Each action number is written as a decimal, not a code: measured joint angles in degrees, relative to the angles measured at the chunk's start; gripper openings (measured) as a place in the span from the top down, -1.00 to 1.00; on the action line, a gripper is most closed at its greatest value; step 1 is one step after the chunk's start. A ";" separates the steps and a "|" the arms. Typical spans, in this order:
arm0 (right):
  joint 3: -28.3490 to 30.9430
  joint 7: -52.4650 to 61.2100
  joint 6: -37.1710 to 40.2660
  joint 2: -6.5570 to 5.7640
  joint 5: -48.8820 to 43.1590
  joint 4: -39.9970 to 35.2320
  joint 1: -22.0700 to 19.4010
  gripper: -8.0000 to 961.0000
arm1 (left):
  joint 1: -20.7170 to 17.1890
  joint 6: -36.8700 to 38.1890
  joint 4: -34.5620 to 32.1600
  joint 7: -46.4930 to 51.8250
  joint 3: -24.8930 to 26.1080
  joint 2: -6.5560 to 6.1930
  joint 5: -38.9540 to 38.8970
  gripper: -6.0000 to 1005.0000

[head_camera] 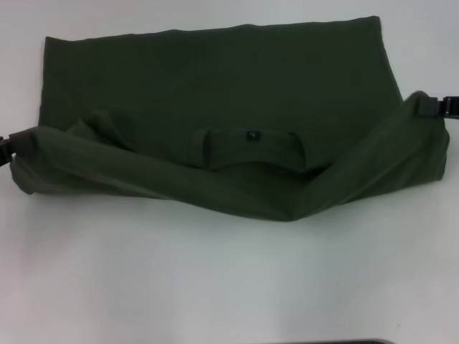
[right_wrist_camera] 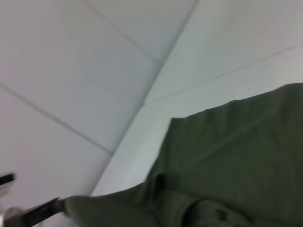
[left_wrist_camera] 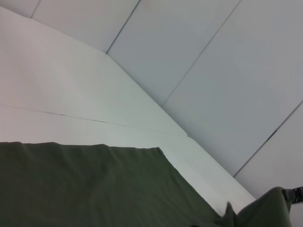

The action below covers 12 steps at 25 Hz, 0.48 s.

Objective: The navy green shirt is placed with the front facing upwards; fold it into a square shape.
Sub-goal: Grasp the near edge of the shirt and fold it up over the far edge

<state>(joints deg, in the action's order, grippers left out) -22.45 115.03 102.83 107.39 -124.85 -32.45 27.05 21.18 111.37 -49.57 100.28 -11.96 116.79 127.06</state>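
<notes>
The navy green shirt (head_camera: 215,93) lies spread across the white table (head_camera: 215,287). Its near edge is raised into a long sagging roll that hangs between my two grippers. The ribbed collar (head_camera: 251,147) with its small dark label (head_camera: 251,135) shows in the middle, just behind the roll. At the roll's left end my left gripper (head_camera: 14,141) is shut on the cloth. My right gripper (head_camera: 436,106) pinches the right end, slightly higher and farther back. The left wrist view shows the flat shirt (left_wrist_camera: 85,184) and the right gripper (left_wrist_camera: 294,194) far off. The chest letters are hidden.
Bare white table surface stretches in front of the shirt and to both sides. Pale wall panels (left_wrist_camera: 213,71) rise behind the table's far edge. A thin dark strip (head_camera: 358,342) shows at the near edge of the head view.
</notes>
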 joint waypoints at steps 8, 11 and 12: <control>0.24 0.03 -1.62 -0.21 0.29 0.00 -2.32 0.90 | 0.34 -3.40 0.37 0.55 0.54 0.26 -0.07 0.99; 0.81 0.02 -1.55 -0.51 0.36 -0.02 -2.32 0.90 | 0.86 -5.44 1.50 0.64 0.85 0.28 -0.20 0.99; 1.07 0.07 -1.55 -0.62 0.38 -0.03 -2.19 0.90 | 1.00 -6.07 1.96 0.63 0.90 0.23 -0.37 0.99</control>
<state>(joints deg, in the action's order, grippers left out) -21.38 115.09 101.28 106.77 -124.47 -32.48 24.86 22.18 105.30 -47.61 100.91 -11.06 117.02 126.69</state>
